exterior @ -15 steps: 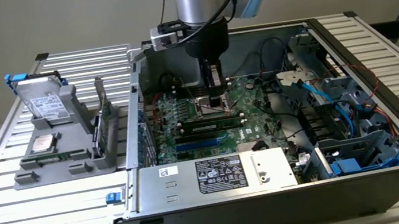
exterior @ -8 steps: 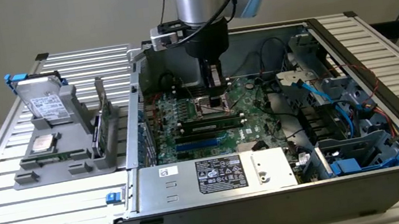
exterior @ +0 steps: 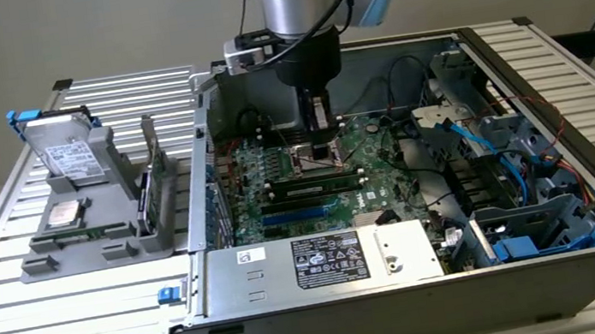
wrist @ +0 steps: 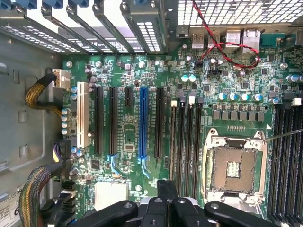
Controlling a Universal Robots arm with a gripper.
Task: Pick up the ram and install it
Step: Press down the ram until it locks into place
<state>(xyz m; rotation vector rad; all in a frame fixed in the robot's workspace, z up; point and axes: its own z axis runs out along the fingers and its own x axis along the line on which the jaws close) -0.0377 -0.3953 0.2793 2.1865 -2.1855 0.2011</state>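
Gripper (exterior: 326,151) low over motherboard (exterior: 381,143); ram (exterior: 317,188) seated in slot.

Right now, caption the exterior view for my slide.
Arm's gripper hangs inside the open computer case, over the motherboard beside a ram stick.

Open computer case (exterior: 576,182) on a slatted table (exterior: 13,282), arm reaching in from above.

The motherboard (exterior: 310,174) lies on the case floor; the ram (exterior: 317,187) sits on it, just before the gripper (exterior: 325,148). A parts holder (exterior: 89,203) stands at the exterior view's left, beside the case.
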